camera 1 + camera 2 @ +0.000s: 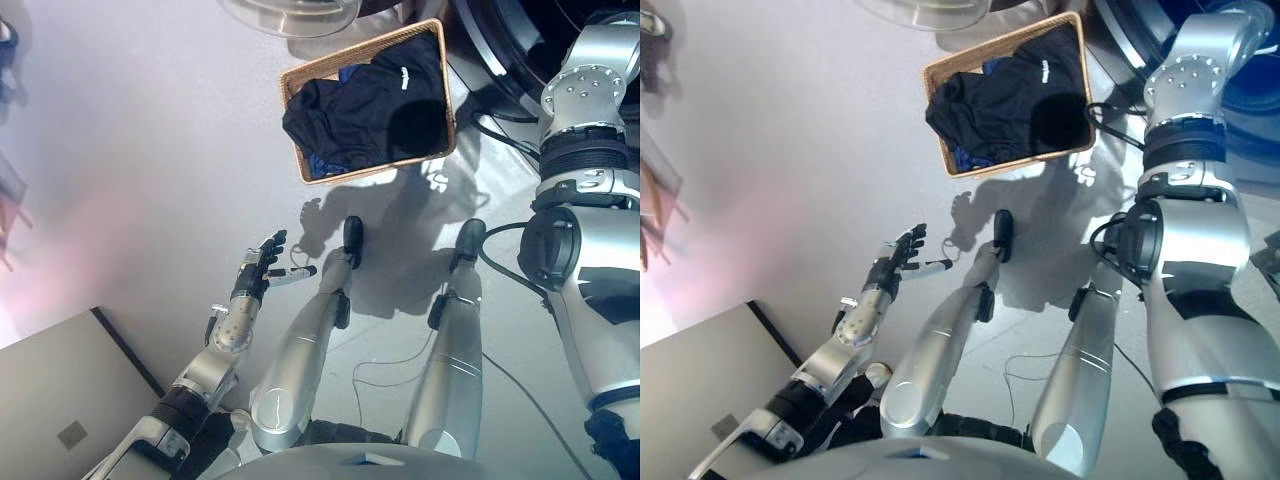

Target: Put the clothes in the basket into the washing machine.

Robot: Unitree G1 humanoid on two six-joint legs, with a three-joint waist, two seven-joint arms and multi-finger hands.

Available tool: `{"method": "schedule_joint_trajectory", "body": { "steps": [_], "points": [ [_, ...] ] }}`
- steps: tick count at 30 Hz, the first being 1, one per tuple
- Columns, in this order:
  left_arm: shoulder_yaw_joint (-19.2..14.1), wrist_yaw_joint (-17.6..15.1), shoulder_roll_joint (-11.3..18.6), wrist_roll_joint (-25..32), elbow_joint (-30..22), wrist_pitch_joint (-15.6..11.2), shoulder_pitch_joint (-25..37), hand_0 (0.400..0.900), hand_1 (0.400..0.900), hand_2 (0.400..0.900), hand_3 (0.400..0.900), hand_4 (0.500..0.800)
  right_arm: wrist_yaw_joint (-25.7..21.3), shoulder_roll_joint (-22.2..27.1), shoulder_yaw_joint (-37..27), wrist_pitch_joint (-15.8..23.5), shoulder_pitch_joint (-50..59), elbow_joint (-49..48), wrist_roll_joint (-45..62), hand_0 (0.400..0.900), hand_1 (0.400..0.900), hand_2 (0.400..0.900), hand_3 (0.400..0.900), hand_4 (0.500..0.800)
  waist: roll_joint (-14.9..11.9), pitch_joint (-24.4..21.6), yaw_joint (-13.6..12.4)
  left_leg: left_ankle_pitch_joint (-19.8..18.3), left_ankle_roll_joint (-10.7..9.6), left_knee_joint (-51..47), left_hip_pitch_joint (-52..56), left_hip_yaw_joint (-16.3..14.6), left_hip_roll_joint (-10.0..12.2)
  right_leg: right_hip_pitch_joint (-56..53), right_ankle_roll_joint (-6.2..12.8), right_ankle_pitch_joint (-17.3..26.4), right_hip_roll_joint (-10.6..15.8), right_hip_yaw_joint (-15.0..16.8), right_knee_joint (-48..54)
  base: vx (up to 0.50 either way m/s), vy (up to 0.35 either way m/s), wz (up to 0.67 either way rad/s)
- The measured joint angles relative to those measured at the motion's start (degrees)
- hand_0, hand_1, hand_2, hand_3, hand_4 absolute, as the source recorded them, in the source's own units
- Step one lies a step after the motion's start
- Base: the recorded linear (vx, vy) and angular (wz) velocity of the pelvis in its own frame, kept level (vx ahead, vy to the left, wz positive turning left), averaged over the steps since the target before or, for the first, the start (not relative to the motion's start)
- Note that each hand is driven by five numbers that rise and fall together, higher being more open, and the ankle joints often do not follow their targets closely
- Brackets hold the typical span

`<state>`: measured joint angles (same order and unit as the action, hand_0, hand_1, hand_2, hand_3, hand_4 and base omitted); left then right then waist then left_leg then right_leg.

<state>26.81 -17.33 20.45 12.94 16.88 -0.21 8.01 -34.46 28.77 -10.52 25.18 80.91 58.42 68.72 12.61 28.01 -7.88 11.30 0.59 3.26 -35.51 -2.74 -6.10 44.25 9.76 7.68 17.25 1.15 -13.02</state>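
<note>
Dark navy clothes (375, 100) sit heaped in tan woven rectangular basket (292, 84) on the floor ahead. Left hand (262, 266) hovers empty, fingers spread, well short. Right hand out of view.

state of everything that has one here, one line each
basket: upright on the floor, filled with dark clothes
clothes: bunched in the basket, none taken out
left hand: open, empty, held over the floor
right hand: out of view

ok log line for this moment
basket: on floor, dark clothes inside | left robot hand: open, empty | right robot hand: out of view
</note>
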Motion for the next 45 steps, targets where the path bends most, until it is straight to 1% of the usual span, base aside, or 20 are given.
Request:
{"method": "schedule_joint_trajectory", "body": {
  "steps": [2, 5, 9, 15, 18, 22, 24, 25, 27, 29, 30, 32, 35, 37, 38, 39, 40, 42, 44, 45],
  "points": [
    [-0.02, -0.15, 0.00, 0.56, 0.03, 0.00, 0.00, 0.900, 0.900, 0.900, 0.900, 0.800, 0.01, -0.78, 0.00, 0.01, -0.45, 0.25, 0.66, 0.900, 0.900, 0.900, 0.900, 0.800, 0.67, -0.47, 0.00, 0.03, 0.02, -0.22, -0.03, 0.00, -0.19, 0.06, 0.09, -0.06, 0.17, 0.02, 0.04, -0.02, 0.001, 0.06],
    [0.23, -0.26, -0.17, 0.57, 0.03, 0.00, 0.01, 0.900, 0.900, 0.900, 0.900, 0.800, 0.18, -1.47, 0.01, 0.04, -0.75, 0.25, 0.96, 0.900, 0.900, 0.900, 0.900, 0.800, 0.75, -0.53, 0.00, 0.56, 0.15, -0.77, -0.04, 0.12, -0.11, 0.32, 0.15, -0.11, 0.10, -0.16, -0.04, -0.01, -0.003, 0.03],
    [0.55, -0.30, -1.64, 0.57, 0.32, 0.02, 0.04, 0.900, 0.900, 0.900, 0.900, 0.800, 1.29, -2.22, 0.02, 0.20, -2.46, 0.22, 0.89, 0.900, 0.900, 0.900, 0.900, 0.800, 0.75, -0.53, 0.22, 0.58, 0.14, -0.71, -0.13, 0.39, -0.07, 0.23, 0.11, -0.09, 0.05, -0.30, -0.14, -0.01, -0.009, -0.02],
    [0.50, -0.91, -3.10, 0.56, 0.68, 0.05, 0.23, 0.900, 0.900, 0.900, 0.900, 0.800, -0.06, -5.95, 1.58, -0.81, -11.99, -0.69, -4.76, 0.900, 0.900, 0.900, 0.900, 0.800, 0.61, -0.43, 1.56, 0.23, -0.24, 0.56, 0.45, 1.41, 0.25, -1.89, 0.17, -0.16, -0.06, -1.97, -0.08, -0.02, -0.029, -0.05],
    [0.41, -1.28, -4.02, 0.56, 0.89, 0.09, -0.03, 0.900, 0.900, 0.900, 0.900, 0.800, -0.93, -7.92, 4.76, -4.27, -18.66, -1.07, -10.55, 0.900, 0.900, 0.900, 0.900, 0.800, 0.28, -0.21, 2.32, 0.02, -0.27, 0.59, 2.31, 1.42, 0.29, -3.90, 0.20, -0.42, -0.18, -2.03, 0.14, -0.01, -0.046, -0.06],
    [-0.56, -1.67, -4.48, 0.53, 0.81, 0.10, -0.34, 0.900, 0.900, 0.900, 0.900, 0.800, -1.84, -11.15, 9.12, -9.91, -28.59, -5.09, -21.99, 0.900, 0.900, 0.900, 0.900, 0.800, -1.72, 1.17, 4.48, -0.97, -0.80, 1.66, 4.18, 1.46, 1.06, -6.92, -0.23, -0.12, -1.11, -2.07, 1.33, 0.02, -0.033, -0.07],
    [-0.91, -1.65, -4.59, 0.53, 0.84, 0.09, -0.60, 0.900, 0.900, 0.900, 0.900, 0.800, -1.57, -12.22, 11.67, -12.80, -34.37, -8.37, -27.15, 0.900, 0.900, 0.900, 0.900, 0.800, -3.14, 2.10, 5.10, -1.60, -0.88, 2.50, 5.42, 1.50, 1.16, -8.73, -0.27, -0.10, -1.45, -2.18, 1.78, 0.06, -0.033, -0.08],
    [-1.15, -1.37, -4.97, 0.54, 0.89, 0.11, -0.72, 0.900, 0.900, 0.900, 0.900, 0.800, -1.28, -11.97, 12.62, -14.39, -37.81, -9.91, -30.92, 0.900, 0.900, 0.900, 0.900, 0.800, -3.71, 2.38, 5.53, -1.79, -0.88, 2.49, 6.25, 1.58, 1.62, -9.79, -0.38, -0.01, -1.67, -2.16, 2.28, 0.06, -0.044, -0.02],
    [-2.58, -1.02, -5.62, 0.50, 1.07, 0.08, -1.51, 0.900, 0.900, 0.900, 0.900, 0.800, 1.18, -11.77, 13.55, -17.24, -43.53, -10.30, -36.61, 0.900, 0.900, 0.900, 0.900, 0.800, -4.53, 2.73, 5.66, -2.19, -1.06, 2.47, 8.72, 1.56, 1.97, -12.97, -0.51, 0.09, -2.01, -2.54, 3.52, 0.07, -0.057, 0.00],
    [-3.84, -0.23, -5.80, 0.49, 2.55, 0.03, -1.69, 0.900, 0.900, 0.900, 0.900, 0.800, 3.87, -10.27, 13.95, -20.68, -48.22, -8.45, -40.97, 0.900, 0.900, 0.900, 0.900, 0.800, -5.11, 2.77, 6.02, -2.95, -1.07, 2.44, 11.66, 2.10, 2.30, -16.64, -0.48, 0.05, -2.24, -3.41, 4.66, 0.07, -0.053, 0.01],
    [-4.91, 0.14, -5.77, 0.46, 3.26, 0.01, -2.09, 0.900, 0.900, 0.900, 0.900, 0.800, 5.53, -9.68, 13.56, -21.42, -50.91, -8.33, -42.82, 0.900, 0.900, 0.900, 0.900, 0.800, -5.55, 2.75, 6.13, -3.30, -1.12, 2.33, 13.17, 2.31, 2.45, -18.63, -0.48, 0.06, -2.45, -3.67, 5.55, 0.06, -0.042, 0.02],
    [-7.63, 0.65, -5.00, 0.43, 4.55, 0.00, -3.66, 0.900, 0.900, 0.900, 0.900, 0.800, 7.40, -9.20, 13.12, -22.56, -54.33, -6.85, -45.46, 0.900, 0.900, 0.900, 0.900, 0.800, -7.41, 2.30, 6.52, -3.98, -1.23, 2.29, 15.29, 2.23, 2.86, -21.20, -0.55, 0.12, -2.91, -3.78, 6.78, 0.12, -0.085, 0.10],
    [-9.98, 2.20, -5.14, 0.34, 10.83, 0.11, -3.72, 0.900, 0.900, 0.900, 0.900, 0.800, 10.22, -7.75, 12.09, -23.93, -59.92, -2.92, -50.43, 0.900, 0.900, 0.900, 0.900, 0.800, -8.89, 1.75, 6.65, -4.47, -1.54, 1.34, 19.72, 3.36, 3.24, -26.88, -0.49, 0.07, -3.43, -5.29, 9.07, 0.08, -0.058, 0.12],
    [-11.68, 2.71, -4.71, -0.40, 12.95, 0.22, -5.99, 0.900, 0.900, 0.900, 0.900, 0.800, 11.53, -7.99, 11.74, -24.98, -63.62, -0.12, -53.43, 0.900, 0.900, 0.900, 0.900, 0.800, -10.64, -1.02, 6.48, -4.90, -1.81, 0.55, 20.51, 3.58, 3.86, -27.91, -0.52, 0.09, -3.84, -5.61, 10.30, 0.08, -0.063, 0.11],
    [-12.37, 3.31, -4.82, -0.98, 15.27, 0.38, -5.94, 0.900, 0.900, 0.900, 0.900, 0.800, 12.21, -7.98, 11.17, -25.44, -64.71, 1.36, -55.01, 0.900, 0.900, 0.900, 0.900, 0.800, -10.99, -1.32, 6.60, -4.77, -2.03, 0.12, 22.07, 3.89, 3.97, -29.98, -0.51, 0.10, -3.97, -6.41, 11.11, 0.07, -0.058, 0.04],
    [-12.63, 3.65, -4.73, -1.47, 16.39, 0.96, -6.25, 0.900, 0.900, 0.900, 0.900, 0.800, 12.49, -8.04, 10.75, -26.22, -66.01, 2.30, -55.94, 0.900, 0.900, 0.900, 0.900, 0.800, -11.35, -1.82, 6.49, -4.91, -2.19, -0.23, 23.25, 4.19, 4.08, -31.38, -0.49, 0.06, -4.10, -6.82, 11.65, 0.04, -0.044, 0.03],
    [-13.30, 4.15, -4.69, -1.96, 17.00, 1.30, -7.43, 0.900, 0.900, 0.900, 0.900, 0.800, 12.98, -8.22, 10.63, -26.44, -68.14, 3.87, -57.14, 0.900, 0.900, 0.900, 0.900, 0.800, -11.87, -3.50, 6.44, -5.09, -2.18, -1.28, 24.14, 4.34, 4.35, -32.01, -0.45, 0.04, -4.26, -6.95, 12.38, 0.06, -0.072, 0.03],
    [-14.04, 4.51, -4.75, -2.45, 18.32, 1.48, -9.70, 0.900, 0.900, 0.900, 0.900, 0.800, 13.87, -8.80, 10.09, -27.09, -70.52, 5.48, -58.25, 0.900, 0.900, 0.900, 0.900, 0.800, -12.18, -6.68, 6.56, -4.83, -2.30, -2.81, 25.60, 4.31, 4.40, -33.61, -0.46, 0.10, -4.43, -7.25, 14.03, 0.08, -0.086, 0.12],
    [-14.43, 5.18, -4.97, -3.91, 20.87, 1.66, -10.11, 0.900, 0.900, 0.900, 0.900, 0.800, 14.53, -9.84, 9.19, -27.53, -72.02, 8.28, -58.74, 0.900, 0.900, 0.900, 0.900, 0.800, -12.17, -8.58, 6.74, -4.38, -2.52, -5.15, 28.85, 4.68, 4.57, -37.40, -0.79, 0.60, -4.71, -8.21, 16.64, 0.08, -0.068, 0.14],
    [-14.77, 5.37, -4.93, -4.24, 21.50, 1.72, -10.80, 0.900, 0.900, 0.900, 0.900, 0.800, 15.07, -10.56, 9.05, -28.19, -73.01, 8.92, -58.79, 0.900, 0.900, 0.900, 0.900, 0.800, -12.37, -10.50, 6.60, -4.44, -2.49, -6.19, 29.72, 4.78, 4.91, -38.20, -0.60, 0.45, -5.00, -8.42, 17.38, 0.06, -0.050, 0.09]
  ]
}}
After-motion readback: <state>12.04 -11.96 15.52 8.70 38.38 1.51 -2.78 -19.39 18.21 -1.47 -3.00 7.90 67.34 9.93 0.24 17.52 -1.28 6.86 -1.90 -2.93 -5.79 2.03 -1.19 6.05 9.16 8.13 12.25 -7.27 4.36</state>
